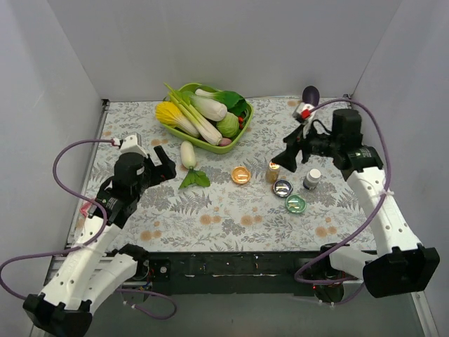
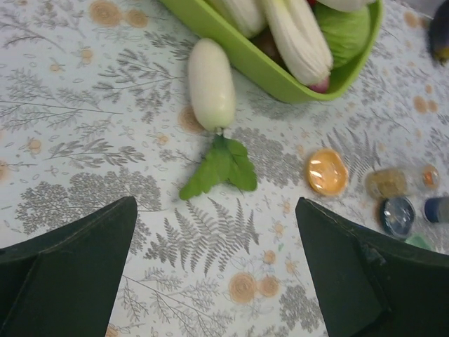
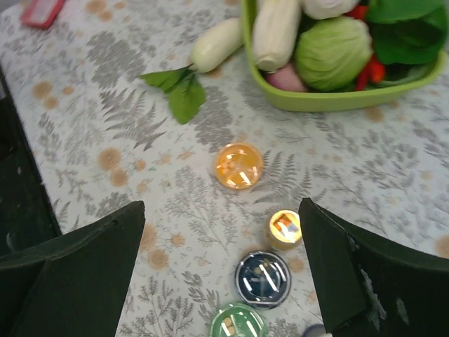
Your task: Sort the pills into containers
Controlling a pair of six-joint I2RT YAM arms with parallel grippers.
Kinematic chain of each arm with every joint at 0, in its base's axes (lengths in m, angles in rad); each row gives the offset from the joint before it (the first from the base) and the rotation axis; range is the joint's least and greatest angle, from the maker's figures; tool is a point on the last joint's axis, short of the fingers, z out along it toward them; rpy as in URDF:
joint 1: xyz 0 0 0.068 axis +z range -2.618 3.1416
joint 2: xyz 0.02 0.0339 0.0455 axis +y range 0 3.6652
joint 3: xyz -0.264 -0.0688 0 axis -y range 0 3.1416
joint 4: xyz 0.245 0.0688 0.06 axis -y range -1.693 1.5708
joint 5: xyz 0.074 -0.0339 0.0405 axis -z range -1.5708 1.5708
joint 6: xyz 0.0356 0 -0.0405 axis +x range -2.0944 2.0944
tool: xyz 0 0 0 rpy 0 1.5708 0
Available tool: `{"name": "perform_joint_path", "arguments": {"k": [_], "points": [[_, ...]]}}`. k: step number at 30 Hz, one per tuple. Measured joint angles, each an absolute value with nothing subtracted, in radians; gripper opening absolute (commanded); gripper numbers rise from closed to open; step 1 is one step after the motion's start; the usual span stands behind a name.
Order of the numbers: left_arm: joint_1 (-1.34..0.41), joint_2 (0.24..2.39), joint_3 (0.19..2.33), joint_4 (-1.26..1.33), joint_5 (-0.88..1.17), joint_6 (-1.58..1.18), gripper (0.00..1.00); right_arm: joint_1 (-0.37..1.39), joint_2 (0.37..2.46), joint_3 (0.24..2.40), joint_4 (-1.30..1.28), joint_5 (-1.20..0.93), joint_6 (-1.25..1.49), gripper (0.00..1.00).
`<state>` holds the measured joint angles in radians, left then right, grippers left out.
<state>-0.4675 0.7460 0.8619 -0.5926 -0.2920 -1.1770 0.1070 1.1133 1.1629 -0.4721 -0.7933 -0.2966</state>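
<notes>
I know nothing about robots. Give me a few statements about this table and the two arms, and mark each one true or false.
1. The white radish with green leaves lies on the table outside the lime-green plastic bowl. True.
2. The round orange translucent pot sits inside that bowl. False: it rests on the patterned cloth, apart from the bowl.
3. Both arms grip small bottles. False: the left jaws and the right jaws stand open, holding nothing.
4. The amber bottle with the gold cap stands upright beside the round dark-blue pot. True.
5. The purple eggplant lies among the bowl's vegetables. False: it lies by the far right corner, away from the bowl.
</notes>
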Motion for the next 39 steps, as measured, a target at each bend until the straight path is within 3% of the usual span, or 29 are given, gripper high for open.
{"name": "perform_joint_path", "arguments": {"k": [4, 11, 32, 39], "points": [[-0.224, 0.826, 0.840, -0.575, -0.152, -1.179, 0.98, 0.257, 1.176, 1.141, -0.511, -0.792, -0.382, 0.98], [0.049, 0.941, 0.828, -0.560, -0.072, -1.200, 0.98, 0.283, 1.197, 1.091, -0.500, -0.792, -0.424, 0.98], [0.328, 1.099, 0.659, -0.366, -0.611, -1.245, 0.98, 0.303, 1.290, 1.039, -0.458, -0.791, -0.432, 0.98], [0.370, 1.153, 0.608, -0.283, -0.651, -1.177, 0.98, 0.303, 1.247, 0.999, -0.423, -0.798, -0.420, 0.98]]}}
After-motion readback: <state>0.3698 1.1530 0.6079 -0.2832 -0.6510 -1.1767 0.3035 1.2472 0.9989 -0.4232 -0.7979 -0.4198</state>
